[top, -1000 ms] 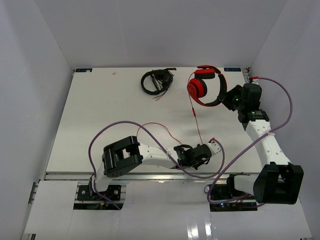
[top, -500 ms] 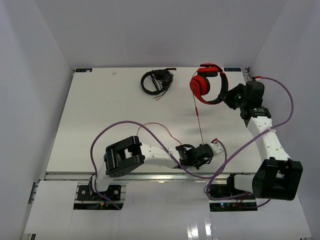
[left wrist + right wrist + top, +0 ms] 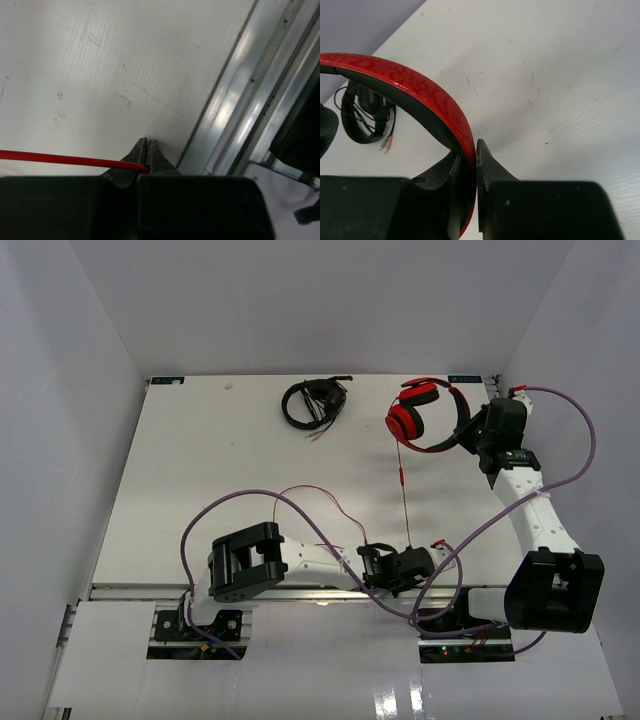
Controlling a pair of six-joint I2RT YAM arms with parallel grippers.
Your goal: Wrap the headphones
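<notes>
The red headphones hang tilted at the table's far right, held by the headband. My right gripper is shut on that headband, which passes between its jaws. The thin red cable runs from an earcup down toward the near edge, and a slack loop lies to the left. My left gripper sits low near the front edge, shut on the cable, which enters from the left between the closed tips.
Black headphones with a bundled cable lie at the far middle of the table, also in the right wrist view. The aluminium rail of the table's near edge runs right beside the left gripper. Purple arm cables loop over the front of the table.
The right gripper has carried the headphones rightward. The left gripper has slid nearer the front edge with the cable, drawing it straighter.
</notes>
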